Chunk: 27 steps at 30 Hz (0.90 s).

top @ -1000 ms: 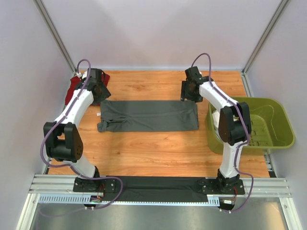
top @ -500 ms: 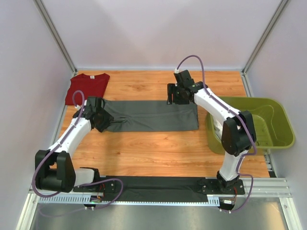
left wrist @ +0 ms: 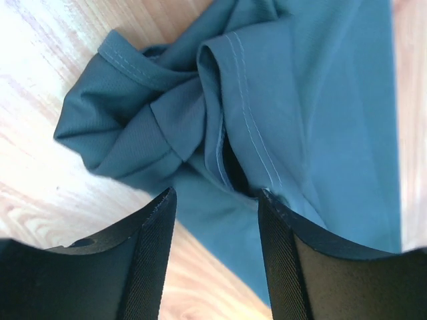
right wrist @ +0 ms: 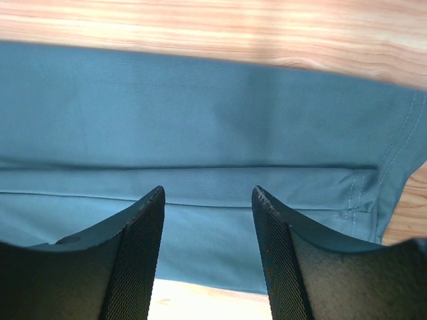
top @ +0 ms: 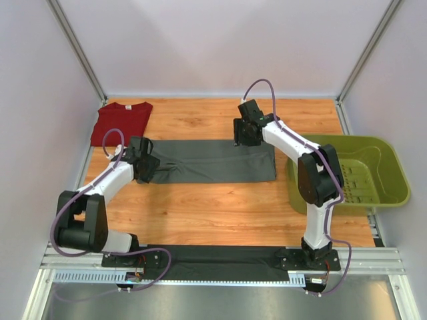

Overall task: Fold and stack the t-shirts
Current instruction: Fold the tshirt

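Across the middle of the light wooden counter (top: 213, 207) lies a dark grey cotton t-shirt (top: 213, 160), folded into a long flat band that runs from left to right. Its left end is bunched, with a short sleeve crumpled into loose folds and a stitched hem showing in the left wrist view. The left arm's fingers (left wrist: 152, 260) hang over that bunched end, spread apart, with grey cloth visible in the gap between them and nothing pinched. The right arm's fingers (right wrist: 273, 260) hang over the far long edge of the band, towards its right half. They too are spread, with smooth grey fabric and a straight fold line below them, and they grip nothing. A dark red cotton t-shirt (top: 120, 122) lies flat at the far left corner of the counter, near the grey shirt's left end but apart from it. An olive-green plastic basket (top: 393, 180) stands at the right side of the counter, just beside the grey shirt's right end.
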{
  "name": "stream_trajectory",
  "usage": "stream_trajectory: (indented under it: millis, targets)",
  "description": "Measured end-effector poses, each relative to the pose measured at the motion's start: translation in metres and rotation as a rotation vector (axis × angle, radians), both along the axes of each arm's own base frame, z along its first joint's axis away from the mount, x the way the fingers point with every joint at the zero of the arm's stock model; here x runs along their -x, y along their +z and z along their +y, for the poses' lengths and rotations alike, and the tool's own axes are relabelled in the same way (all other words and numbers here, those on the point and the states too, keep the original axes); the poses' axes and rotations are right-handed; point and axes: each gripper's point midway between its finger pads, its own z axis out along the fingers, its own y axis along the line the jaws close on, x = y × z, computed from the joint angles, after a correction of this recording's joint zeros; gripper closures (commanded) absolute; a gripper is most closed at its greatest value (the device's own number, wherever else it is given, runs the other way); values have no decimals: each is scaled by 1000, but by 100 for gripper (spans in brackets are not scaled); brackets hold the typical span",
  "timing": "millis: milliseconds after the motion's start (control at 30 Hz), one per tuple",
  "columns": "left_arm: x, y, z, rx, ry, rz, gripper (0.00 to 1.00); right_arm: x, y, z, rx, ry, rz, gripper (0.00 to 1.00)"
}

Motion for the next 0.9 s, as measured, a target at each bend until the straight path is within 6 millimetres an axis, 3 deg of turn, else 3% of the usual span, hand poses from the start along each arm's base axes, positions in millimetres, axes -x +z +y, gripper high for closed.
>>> stream_trajectory:
  millis: [133,233,367,533,900]
  targets:
    - [-7,-13,1,-5,22,28,49,-2,0,-4,20,-7,-9,43]
    - [-13,-13,2,-7,39,19,74,-3,0,-7,24,-12,-11,43]
    - [-32,-1,3,-15,51,-23,100,-5,0,-12,28,-24,-13,43]
    - [-57,16,2,-23,52,-77,100,-8,1,-16,32,-34,-16,43]
    - [-107,22,-7,-79,-69,-100,100,-12,-2,-31,41,-89,-3,43]
